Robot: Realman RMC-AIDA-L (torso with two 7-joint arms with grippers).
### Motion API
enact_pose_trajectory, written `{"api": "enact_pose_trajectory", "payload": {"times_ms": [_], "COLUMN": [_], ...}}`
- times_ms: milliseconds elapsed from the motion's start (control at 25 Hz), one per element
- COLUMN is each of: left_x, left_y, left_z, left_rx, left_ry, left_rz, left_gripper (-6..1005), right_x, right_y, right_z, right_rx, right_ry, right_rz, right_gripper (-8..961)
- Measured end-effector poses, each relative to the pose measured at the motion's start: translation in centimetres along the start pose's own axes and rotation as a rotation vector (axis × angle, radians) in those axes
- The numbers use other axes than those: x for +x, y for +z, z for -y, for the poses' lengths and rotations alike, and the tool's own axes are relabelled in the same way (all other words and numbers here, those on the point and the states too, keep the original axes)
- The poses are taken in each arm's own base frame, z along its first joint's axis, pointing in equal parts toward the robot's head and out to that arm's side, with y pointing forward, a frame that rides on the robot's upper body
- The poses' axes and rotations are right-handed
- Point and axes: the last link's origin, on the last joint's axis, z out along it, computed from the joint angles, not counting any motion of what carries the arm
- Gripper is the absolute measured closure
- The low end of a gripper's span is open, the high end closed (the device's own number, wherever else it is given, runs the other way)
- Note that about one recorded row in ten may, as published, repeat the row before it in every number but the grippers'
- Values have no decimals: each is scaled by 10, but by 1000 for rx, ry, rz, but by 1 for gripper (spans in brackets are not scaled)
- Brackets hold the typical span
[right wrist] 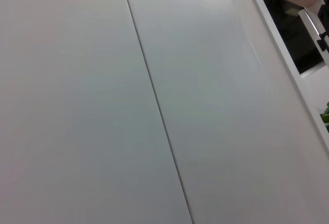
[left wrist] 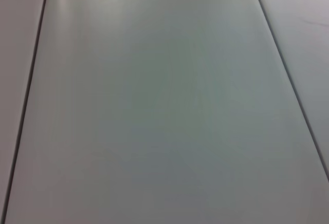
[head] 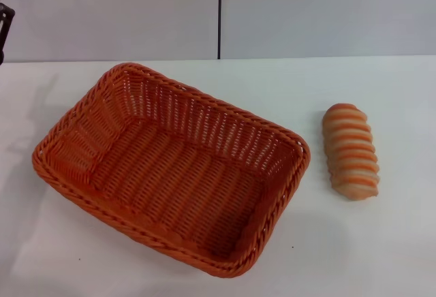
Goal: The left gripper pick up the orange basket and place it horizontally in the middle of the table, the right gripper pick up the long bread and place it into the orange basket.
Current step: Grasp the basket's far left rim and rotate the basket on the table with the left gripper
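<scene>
Basket (head: pixel 170 167) holds nothing; bread (head: pixel 351 150) beside it.

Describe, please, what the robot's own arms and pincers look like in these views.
Very little shows. In the head view, only a sliver of black hardware, probably the left arm, sits at the far left edge. The right arm is out of view; both wrist views show mainly pale wall panels.

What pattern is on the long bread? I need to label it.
Tan with orange crosswise stripes; the long bread shows best in the head view.

Orange woven basket (head: pixel 170 167); tan, orange-striped bread (head: pixel 351 150); white table (head: pixel 381 242)
</scene>
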Motion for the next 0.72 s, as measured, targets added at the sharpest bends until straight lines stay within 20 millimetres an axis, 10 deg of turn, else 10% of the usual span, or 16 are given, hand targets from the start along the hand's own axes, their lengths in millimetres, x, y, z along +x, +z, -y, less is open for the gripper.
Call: {"api": "enact_pose_trajectory", "payload": {"times_ms": [720], "left_x": [-2], "left_y": [9], "left_z": [6], "left_rx": [21], "left_ry": [-126], "left_rz": [-7], "left_gripper": [215], "right_x": [1], "right_y": [5], "right_z": [3], "right_rx": [11], "right_ry": [1], "right_rz": [-15], "right_gripper": [947]}}
